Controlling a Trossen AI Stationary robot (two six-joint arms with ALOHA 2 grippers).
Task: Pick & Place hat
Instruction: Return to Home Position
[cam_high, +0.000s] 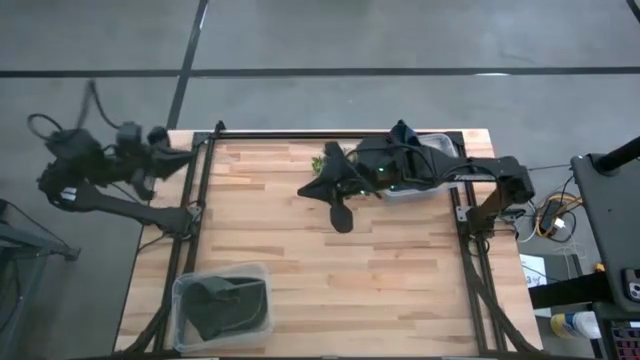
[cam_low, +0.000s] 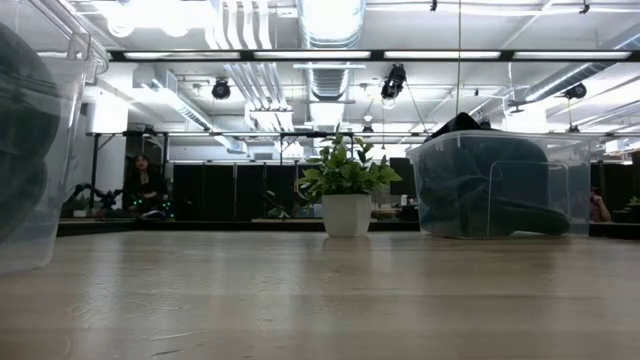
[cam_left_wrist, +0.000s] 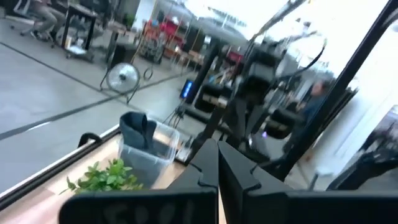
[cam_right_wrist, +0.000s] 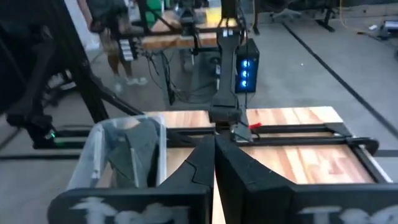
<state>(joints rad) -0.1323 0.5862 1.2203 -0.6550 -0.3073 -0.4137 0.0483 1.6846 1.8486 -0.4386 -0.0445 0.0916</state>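
A dark hat (cam_high: 225, 305) lies in a clear bin (cam_high: 182, 300) at the table's near left corner; the right wrist view shows the same hat (cam_right_wrist: 134, 152). More dark hats (cam_high: 405, 145) fill a clear bin (cam_high: 440, 150) at the far right, and one hat (cam_left_wrist: 140, 130) sticks up over the rim. My right gripper (cam_high: 308, 188) hangs above the table's middle, pointing toward the left edge, shut (cam_right_wrist: 214, 155) and empty. My left gripper (cam_high: 185, 155) is drawn back over the far left corner, shut (cam_left_wrist: 217, 168) and empty.
A potted green plant (cam_high: 320, 160) stands at the far edge, just left of the far-right bin, close to my right gripper. A black frame rail (cam_high: 330, 135) runs along the far edge and down both sides. Bare wood (cam_high: 370, 290) lies at the near middle and right.
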